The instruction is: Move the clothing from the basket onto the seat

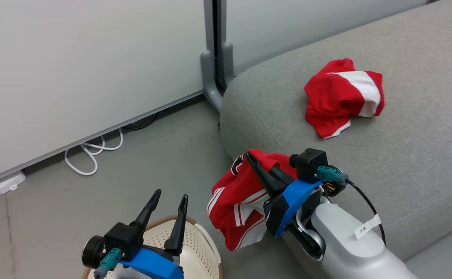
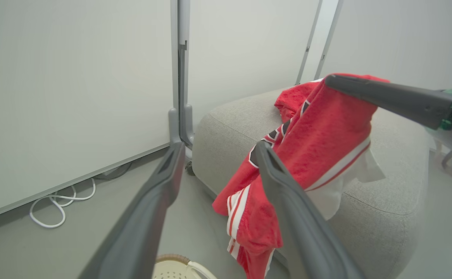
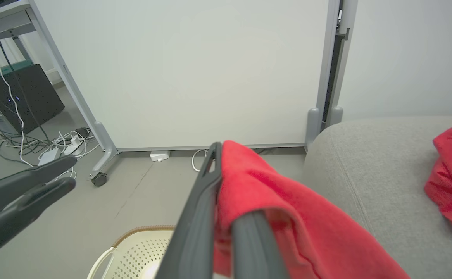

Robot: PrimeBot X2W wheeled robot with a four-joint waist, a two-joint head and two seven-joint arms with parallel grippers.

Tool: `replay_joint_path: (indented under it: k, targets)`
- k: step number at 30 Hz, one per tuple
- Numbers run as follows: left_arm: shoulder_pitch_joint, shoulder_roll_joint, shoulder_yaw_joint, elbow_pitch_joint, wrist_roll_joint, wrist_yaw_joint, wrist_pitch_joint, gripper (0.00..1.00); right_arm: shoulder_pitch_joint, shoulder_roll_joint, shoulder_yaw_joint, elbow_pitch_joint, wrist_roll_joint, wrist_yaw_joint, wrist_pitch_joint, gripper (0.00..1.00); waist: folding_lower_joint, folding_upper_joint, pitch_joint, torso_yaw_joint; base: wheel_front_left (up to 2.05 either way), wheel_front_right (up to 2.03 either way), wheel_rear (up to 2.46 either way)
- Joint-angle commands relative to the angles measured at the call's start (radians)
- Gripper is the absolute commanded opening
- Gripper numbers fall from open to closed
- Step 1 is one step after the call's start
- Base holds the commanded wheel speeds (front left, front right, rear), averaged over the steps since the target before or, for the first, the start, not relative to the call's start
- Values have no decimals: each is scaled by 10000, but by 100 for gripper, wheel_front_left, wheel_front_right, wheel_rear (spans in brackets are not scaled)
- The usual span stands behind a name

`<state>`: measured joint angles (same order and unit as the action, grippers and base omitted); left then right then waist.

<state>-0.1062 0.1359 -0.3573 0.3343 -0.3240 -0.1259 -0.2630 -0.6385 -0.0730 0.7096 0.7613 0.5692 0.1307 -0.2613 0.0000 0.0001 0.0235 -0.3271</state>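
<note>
A red garment with white stripes [image 1: 237, 201] hangs from my right gripper [image 1: 251, 156], which is shut on it beside the grey seat's [image 1: 404, 128] front left corner. The same garment [image 2: 311, 155] drapes over the right gripper's fingers [image 3: 210, 186] in both wrist views. A second red and white garment [image 1: 344, 95] lies crumpled on the seat. My left gripper [image 1: 169, 199] stands open with nothing in it, above the cream basket [image 1: 199, 244] at the bottom of the head view. The basket's rim [image 3: 140, 236] shows below the left gripper.
White partition panels [image 1: 86, 69] on grey posts [image 1: 214, 58] stand behind the seat. A white cable [image 1: 92, 153] loops on the grey floor below the panel. A black box and more cables [image 3: 20, 100] sit at the far left of the right wrist view.
</note>
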Motion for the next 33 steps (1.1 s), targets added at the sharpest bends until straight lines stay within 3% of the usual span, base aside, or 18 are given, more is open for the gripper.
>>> replay_joint_path:
  k: [1, 16, 33]
  targets:
    - [-148, 22, 9, -45, 65, -78, -27, 100, -35, -47, -36, -62, -106, 1, -53, 0, 0, -1, 112, -442, 0, 0, 0]
    - [-223, 12, 34, -76, 98, -74, -26, 100, 126, -17, -303, -276, -208, 1, -53, 0, 0, -1, 325, -2021, 0, 0, 0]
    - [-349, 131, -191, -5, -20, -48, -26, 100, 243, 3, -563, -482, -100, 1, -53, 0, 0, -1, 481, -2093, 0, 0, 0]
